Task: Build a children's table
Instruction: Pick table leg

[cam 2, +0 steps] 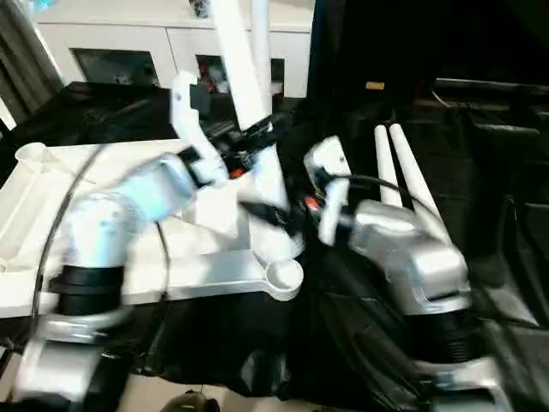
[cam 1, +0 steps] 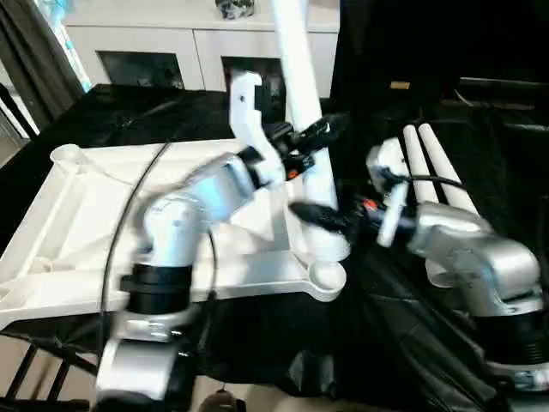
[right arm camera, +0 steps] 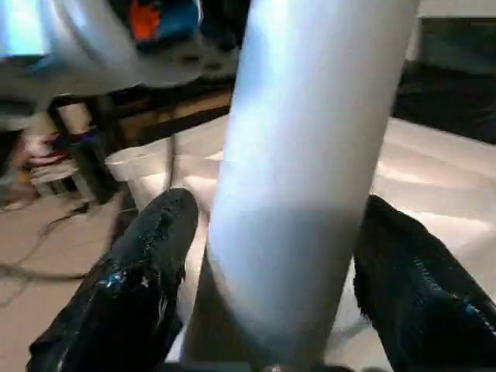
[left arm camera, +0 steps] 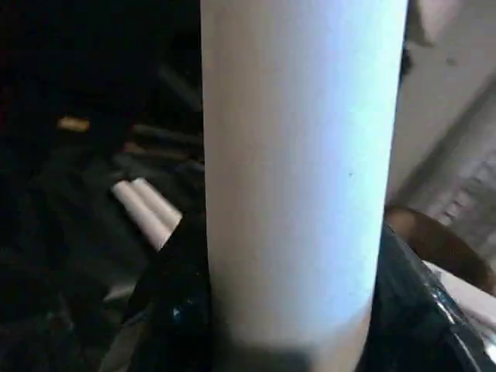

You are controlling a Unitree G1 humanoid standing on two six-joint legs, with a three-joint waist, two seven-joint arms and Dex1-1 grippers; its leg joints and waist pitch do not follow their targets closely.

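Note:
The children's table's white tabletop (cam 1: 69, 223) lies underside up on the black-covered table. One white leg (cam 1: 300, 86) stands upright at its near right corner, its foot beside the round corner socket (cam 1: 327, 275). My left gripper (cam 1: 313, 137) is shut on the leg at mid height, and in the left wrist view both black fingers (left arm camera: 174, 310) press against the leg (left arm camera: 302, 170). Lower down, my right gripper (cam 1: 313, 215) straddles the same leg. In the right wrist view its fingers (right arm camera: 147, 271) stand on either side of the leg (right arm camera: 302, 155), with a thin gap on one side.
Two more white legs (cam 1: 433, 163) lie side by side on the black cloth behind my right arm. A white cabinet with glass doors (cam 1: 171, 43) stands behind the table. A black cable (cam 1: 129, 215) loops over my left forearm.

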